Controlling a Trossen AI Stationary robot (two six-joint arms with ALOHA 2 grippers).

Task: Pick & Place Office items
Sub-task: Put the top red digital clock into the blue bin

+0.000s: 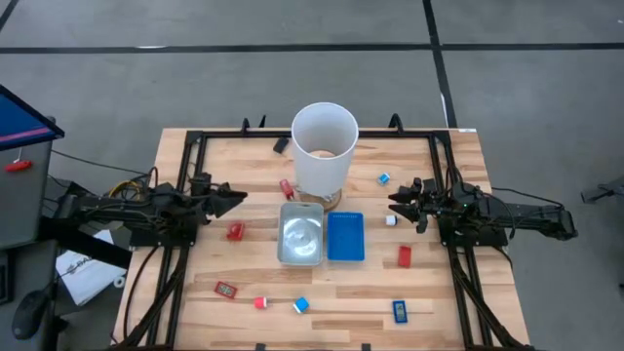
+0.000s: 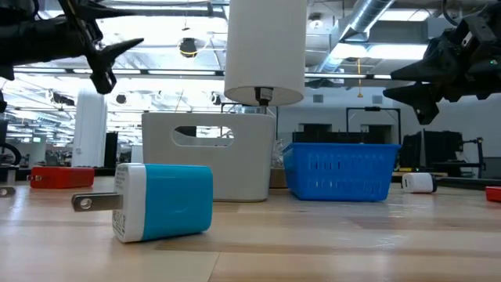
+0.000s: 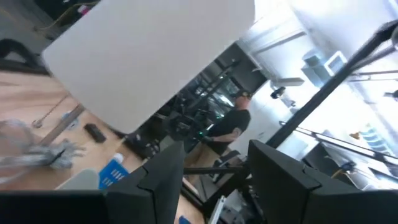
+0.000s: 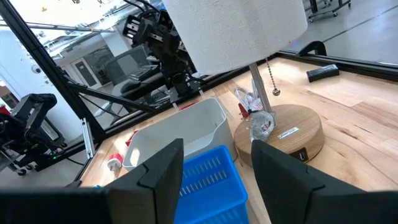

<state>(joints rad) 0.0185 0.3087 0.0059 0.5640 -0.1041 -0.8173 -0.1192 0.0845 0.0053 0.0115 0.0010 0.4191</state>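
Right pincer (image 1: 398,202) hangs released above the tabletop (image 1: 448,292), empty and pointed at the trays; left pincer (image 1: 237,198) mirrors it, also released. Office items lie scattered: nearest, a blue-and-white charger (image 2: 163,201) and red block (image 1: 404,256); farther, the blue tray (image 1: 345,237) and light-grey tray (image 1: 300,234) sit central, likely as drop spots.

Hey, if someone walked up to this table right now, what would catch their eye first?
First the tall white cylindrical lamp shade on its round wooden base at the table's far middle. Right in front of it sit two trays side by side, an opaque light-grey one and a blue one. Small red, blue and white office items lie scattered around them, while the left gripper and right gripper hover open on either side.
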